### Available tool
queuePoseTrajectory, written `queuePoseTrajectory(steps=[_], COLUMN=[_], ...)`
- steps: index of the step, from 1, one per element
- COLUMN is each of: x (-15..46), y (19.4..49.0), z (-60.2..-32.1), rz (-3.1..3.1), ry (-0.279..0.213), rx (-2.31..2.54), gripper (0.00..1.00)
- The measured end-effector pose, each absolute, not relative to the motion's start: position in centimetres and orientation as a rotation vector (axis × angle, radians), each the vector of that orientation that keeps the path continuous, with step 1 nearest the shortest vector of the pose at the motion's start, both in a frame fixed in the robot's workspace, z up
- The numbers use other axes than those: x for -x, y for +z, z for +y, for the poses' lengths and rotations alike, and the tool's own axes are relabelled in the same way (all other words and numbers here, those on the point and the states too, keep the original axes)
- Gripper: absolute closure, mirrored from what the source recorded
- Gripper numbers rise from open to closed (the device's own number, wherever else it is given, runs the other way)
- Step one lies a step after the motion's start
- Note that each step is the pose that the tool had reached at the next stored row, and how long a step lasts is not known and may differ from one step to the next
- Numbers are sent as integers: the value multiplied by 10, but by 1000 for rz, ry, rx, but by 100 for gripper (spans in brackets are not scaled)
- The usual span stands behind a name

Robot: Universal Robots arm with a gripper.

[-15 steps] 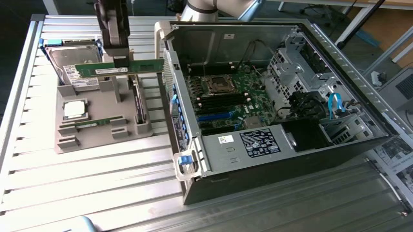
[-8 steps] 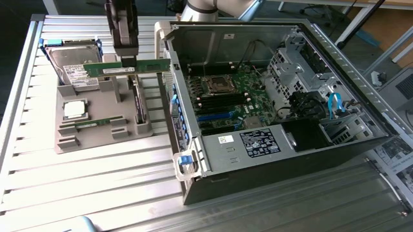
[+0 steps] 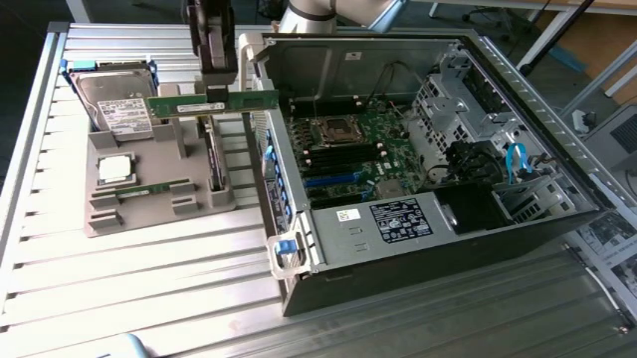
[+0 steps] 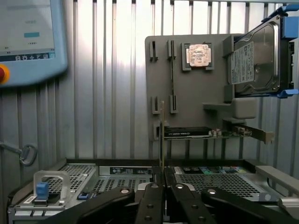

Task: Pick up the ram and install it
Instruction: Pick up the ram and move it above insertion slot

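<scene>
1 gripper (image 3: 217,95) hung above the gray holder (image 3: 149,224), its 2 fingers (image 4: 152,198) pinching 1 ram (image 3: 177,104) at mid-length. The ram was clear of the holder, level and on edge, its 1 white label strip showing. In the holder sat 1 hard drive (image 3: 115,108), 1 square processor (image 3: 115,168), 1 second green stick (image 3: 142,192) lying in its slots, and 1 dark card (image 3: 212,160) standing on edge. 1 open computer case (image 3: 538,231) stood just beside the holder, with the motherboard (image 3: 359,142) exposed. Both rested on 1 slatted metal counter (image 3: 149,276).
</scene>
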State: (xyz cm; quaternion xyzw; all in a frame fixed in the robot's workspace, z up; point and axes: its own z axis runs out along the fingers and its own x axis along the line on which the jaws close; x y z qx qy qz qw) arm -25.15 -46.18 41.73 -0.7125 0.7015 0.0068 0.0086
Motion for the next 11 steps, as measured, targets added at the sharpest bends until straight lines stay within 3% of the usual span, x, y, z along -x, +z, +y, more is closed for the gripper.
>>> queuePoseTrajectory(steps=[11], x=[229], y=[417], z=[-462], rz=[2192], ry=[21], rx=[2226], gripper=[88])
